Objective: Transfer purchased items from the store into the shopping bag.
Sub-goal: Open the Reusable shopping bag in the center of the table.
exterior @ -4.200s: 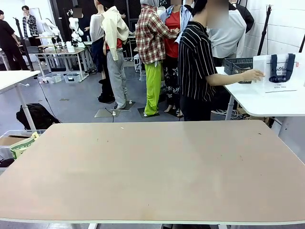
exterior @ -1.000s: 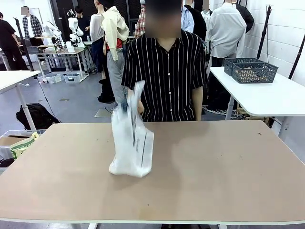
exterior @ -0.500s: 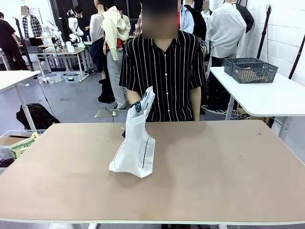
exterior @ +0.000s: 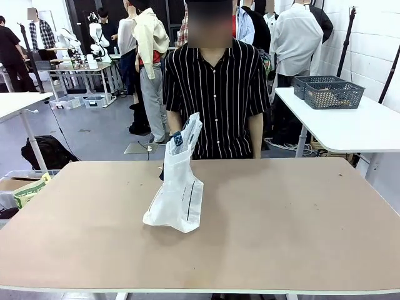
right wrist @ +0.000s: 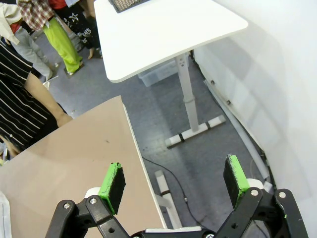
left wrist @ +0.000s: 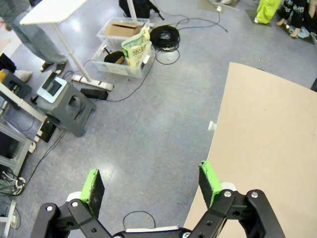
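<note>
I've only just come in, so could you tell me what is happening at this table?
A person stands at the far side of the table, where the shopping bag stands upright, left of centre. The dark mesh basket sits on a white side table farther off. The left gripper and right gripper are both open and empty, by the table's edges, so no items are being moved yet.

The shopping bag (exterior: 175, 200) stands left of centre on the beige table (exterior: 281, 225).
</note>
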`<state>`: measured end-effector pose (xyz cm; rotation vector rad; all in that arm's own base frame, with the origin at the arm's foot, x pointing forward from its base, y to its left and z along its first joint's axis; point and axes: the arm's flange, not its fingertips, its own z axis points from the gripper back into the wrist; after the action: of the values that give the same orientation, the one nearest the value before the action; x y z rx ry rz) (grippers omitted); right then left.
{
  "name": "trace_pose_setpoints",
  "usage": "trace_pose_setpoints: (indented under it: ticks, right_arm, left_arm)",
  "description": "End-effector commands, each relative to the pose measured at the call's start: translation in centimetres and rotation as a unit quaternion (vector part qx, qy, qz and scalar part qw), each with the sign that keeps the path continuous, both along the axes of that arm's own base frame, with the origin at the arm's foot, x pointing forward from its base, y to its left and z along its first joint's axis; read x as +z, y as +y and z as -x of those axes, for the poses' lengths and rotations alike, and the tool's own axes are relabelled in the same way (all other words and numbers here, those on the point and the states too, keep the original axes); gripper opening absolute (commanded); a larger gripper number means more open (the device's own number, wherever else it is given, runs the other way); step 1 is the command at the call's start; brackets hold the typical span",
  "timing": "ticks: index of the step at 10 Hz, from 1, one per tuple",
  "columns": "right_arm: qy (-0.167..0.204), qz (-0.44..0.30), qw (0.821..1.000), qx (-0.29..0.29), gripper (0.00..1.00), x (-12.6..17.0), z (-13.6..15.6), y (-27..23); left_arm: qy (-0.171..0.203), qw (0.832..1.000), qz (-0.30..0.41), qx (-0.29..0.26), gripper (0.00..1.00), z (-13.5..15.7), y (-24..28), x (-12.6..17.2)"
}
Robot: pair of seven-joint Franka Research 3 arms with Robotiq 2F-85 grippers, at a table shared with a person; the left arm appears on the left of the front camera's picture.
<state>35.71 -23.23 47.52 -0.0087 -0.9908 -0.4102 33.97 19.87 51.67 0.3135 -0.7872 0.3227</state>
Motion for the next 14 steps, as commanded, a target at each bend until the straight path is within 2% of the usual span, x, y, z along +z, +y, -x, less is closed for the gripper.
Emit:
trace_pose_setpoints:
  ticks: [1, 4, 5, 6, 7, 8, 10, 11, 12, 13, 14]
  right_arm:
    - [0.006, 0.003, 1.000, 0.002, 1.00, 0.3, 0.1, 0.1]
    - [0.000, 0.000, 1.000, 0.000, 1.00, 0.0, 0.0, 0.0]
    - [0.002, 0.015, 1.000, 0.024, 1.00, 1.4, -0.1, 3.0]
    - [-0.011, 0.010, 0.997, 0.071, 1.00, 3.2, -0.5, 6.9]
    - [-0.014, -0.001, 0.991, 0.136, 1.00, 5.0, -1.4, 12.0]
    - [0.005, -0.008, 0.986, 0.164, 1.00, 5.6, -2.5, 17.1]
    - [0.063, -0.020, 0.975, 0.212, 1.00, 5.2, -2.5, 25.6]
    - [0.065, -0.030, 0.966, 0.250, 1.00, 5.1, -2.1, 27.5]
    - [0.053, -0.020, 0.976, 0.211, 1.00, 5.2, -1.6, 24.7]
    - [0.055, -0.010, 0.971, 0.231, 1.00, 5.3, -2.8, 28.1]
    - [0.055, -0.010, 0.971, 0.231, 1.00, 5.3, -2.8, 28.1]
  left_arm:
    - [0.003, 1.000, -0.007, -0.005, 1.00, 0.1, 0.1, 0.1]
    - [0.000, 1.000, 0.000, 0.000, 1.00, 0.0, 0.0, 0.0]
    - [-0.016, 0.998, -0.004, -0.058, 1.00, -2.0, -3.0, 0.8]
    - [-0.023, 0.991, 0.020, -0.128, 1.00, -4.3, -6.9, 1.9]
    - [-0.047, 0.984, 0.018, -0.168, 1.00, -6.3, -10.9, 3.3]
    - [-0.060, 0.976, 0.045, -0.206, 1.00, -8.0, -13.8, 4.8]
    - [-0.061, 0.955, 0.070, -0.283, 1.00, -8.4, -20.4, 6.0]
    - [-0.059, 0.957, 0.080, -0.274, 1.00, -9.0, -20.8, 5.9]
    - [-0.070, 0.964, 0.049, -0.253, 1.00, -7.9, -21.8, 6.2]
    - [-0.070, 0.964, 0.049, -0.253, 1.00, -7.9, -21.8, 6.2]
    - [-0.070, 0.964, 0.049, -0.253, 1.00, -7.9, -21.8, 6.2]
